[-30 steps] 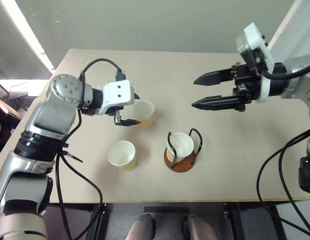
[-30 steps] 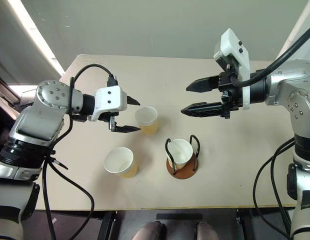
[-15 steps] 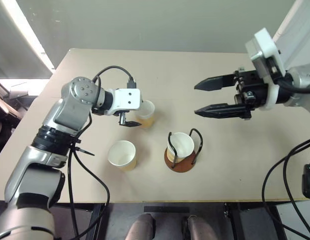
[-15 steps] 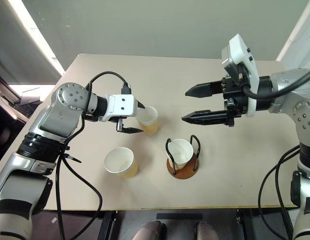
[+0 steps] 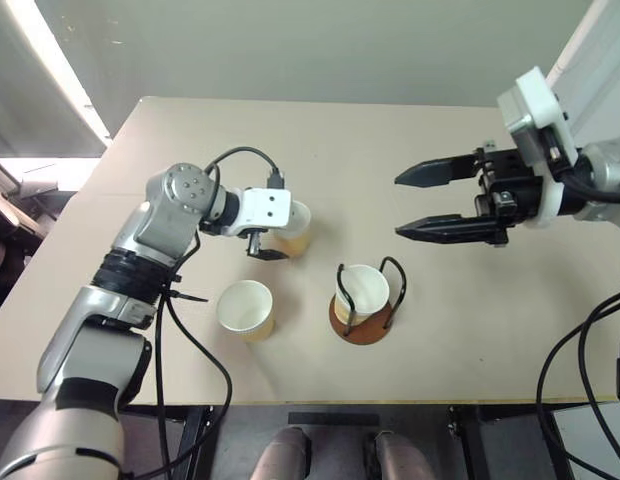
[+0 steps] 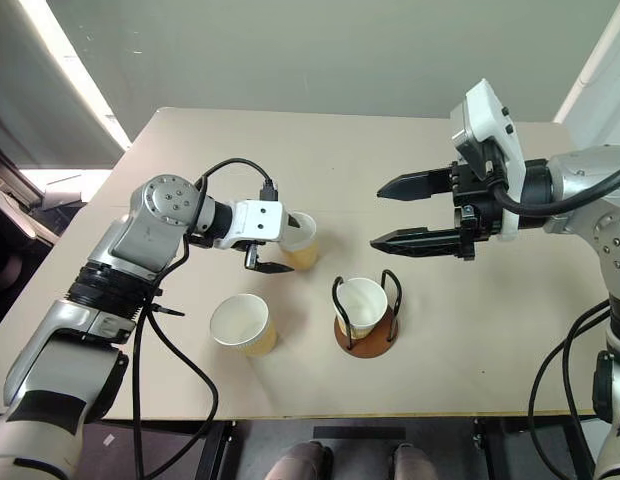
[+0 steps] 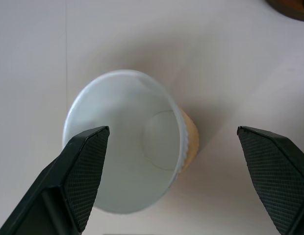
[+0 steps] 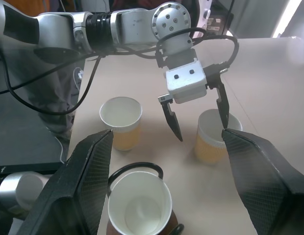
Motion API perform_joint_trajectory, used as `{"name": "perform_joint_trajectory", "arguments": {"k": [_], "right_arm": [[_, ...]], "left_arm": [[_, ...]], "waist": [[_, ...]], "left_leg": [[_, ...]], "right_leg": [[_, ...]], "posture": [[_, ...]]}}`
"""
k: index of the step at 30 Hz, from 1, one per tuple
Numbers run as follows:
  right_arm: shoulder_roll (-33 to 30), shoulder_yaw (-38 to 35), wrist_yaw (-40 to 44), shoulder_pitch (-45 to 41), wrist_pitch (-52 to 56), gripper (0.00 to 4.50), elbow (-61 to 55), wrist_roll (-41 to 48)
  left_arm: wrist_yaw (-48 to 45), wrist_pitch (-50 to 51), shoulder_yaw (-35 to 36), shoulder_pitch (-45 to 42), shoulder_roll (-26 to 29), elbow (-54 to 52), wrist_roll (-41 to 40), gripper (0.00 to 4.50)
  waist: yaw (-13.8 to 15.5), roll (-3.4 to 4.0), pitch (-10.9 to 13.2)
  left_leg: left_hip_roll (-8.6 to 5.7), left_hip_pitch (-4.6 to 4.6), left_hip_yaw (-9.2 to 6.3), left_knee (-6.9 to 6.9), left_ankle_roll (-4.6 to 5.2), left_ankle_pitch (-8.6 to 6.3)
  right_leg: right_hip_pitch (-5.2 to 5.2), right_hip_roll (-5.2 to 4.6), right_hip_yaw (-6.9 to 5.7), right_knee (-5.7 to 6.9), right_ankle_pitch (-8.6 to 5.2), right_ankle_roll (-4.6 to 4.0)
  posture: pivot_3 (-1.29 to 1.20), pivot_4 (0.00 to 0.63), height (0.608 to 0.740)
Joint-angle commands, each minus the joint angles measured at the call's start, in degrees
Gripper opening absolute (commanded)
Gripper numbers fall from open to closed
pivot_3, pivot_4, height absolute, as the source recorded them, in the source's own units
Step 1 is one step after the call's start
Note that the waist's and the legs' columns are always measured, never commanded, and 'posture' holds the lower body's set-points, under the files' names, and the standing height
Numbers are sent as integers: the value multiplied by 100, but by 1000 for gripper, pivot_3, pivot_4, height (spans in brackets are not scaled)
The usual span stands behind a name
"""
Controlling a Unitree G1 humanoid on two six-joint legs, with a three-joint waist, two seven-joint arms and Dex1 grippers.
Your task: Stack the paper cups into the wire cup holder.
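Three tan paper cups stand on the beige table. One cup (image 5: 292, 228) is upright at mid-table, and my left gripper (image 5: 277, 237) hangs open just over it, one finger over the cup's mouth, the other out to the side of the cup (image 7: 137, 166). A second cup (image 5: 246, 308) stands alone nearer the front edge. The third cup (image 5: 360, 292) sits inside the wire cup holder (image 5: 365, 331), between its black loops. My right gripper (image 5: 399, 206) hovers open and empty above the table, right of the holder, pointing left.
The table's front edge (image 5: 320, 403) runs close below the holder and the lone cup. A black cable (image 5: 240, 154) loops over my left wrist. Bare tabletop (image 5: 330, 140) lies behind the cups.
My left gripper has moved right and down, closer over the mid-table cup. The right gripper has stayed nearly still. No cup has moved.
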Motion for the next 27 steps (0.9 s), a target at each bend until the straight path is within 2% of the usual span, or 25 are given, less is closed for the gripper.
{"name": "perform_joint_trajectory", "arguments": {"k": [1, 3, 8, 14, 23, 27], "right_arm": [[-68, -287, -38, 44, -270, 3660, -163, 74], [-80, -339, 30, 155, -456, 3666, -180, 66], [-229, -438, 338, 485, -931, 3666, -186, 39], [-453, -469, 619, 680, -1263, 3666, -88, 9], [-670, -565, 719, 934, -1366, 3666, -73, 93], [-1037, -761, 993, 1180, -1264, 3666, -70, 216]], "left_arm": [[8, -231, 57, -215, -77, 154, 24, 4319], [-8, -321, 69, -261, -126, 249, 38, 3899], [-263, -461, 117, -372, -177, 331, -84, 2105], [-746, -169, 312, -561, -138, 13, -504, 28], [-1780, 572, 572, -845, 273, -573, -1230, 28], [-1909, 1257, 538, -1218, 300, -918, -1895, 28]], "waist": [[1, 0, 0], [12, 0, 0], [42, 0, 0], [50, 0, 0], [50, 0, 0], [90, 0, 0]], "left_leg": [[0, 0, 0, 0, 0, 0], [0, -2, 0, 3, 0, 0], [-2, -13, -1, 16, 1, -1], [-2, -18, -1, 22, 1, -1], [-2, -23, 0, 29, 2, -1], [-2, -38, -4, 43, 6, -3]], "right_leg": [[0, 0, 0, 1, 0, 0], [0, 0, 0, 2, 0, 0], [-5, 0, -1, 2, 1, 2], [-7, 0, -1, 6, 2, 3], [-10, 1, -2, 9, 2, 4], [-13, 0, -7, 8, 5, 9]], "posture": [[0, 150, 740], [0, 150, 740], [0, 150, 740], [0, 150, 740], [0, 150, 740], [0, 150, 740]]}}
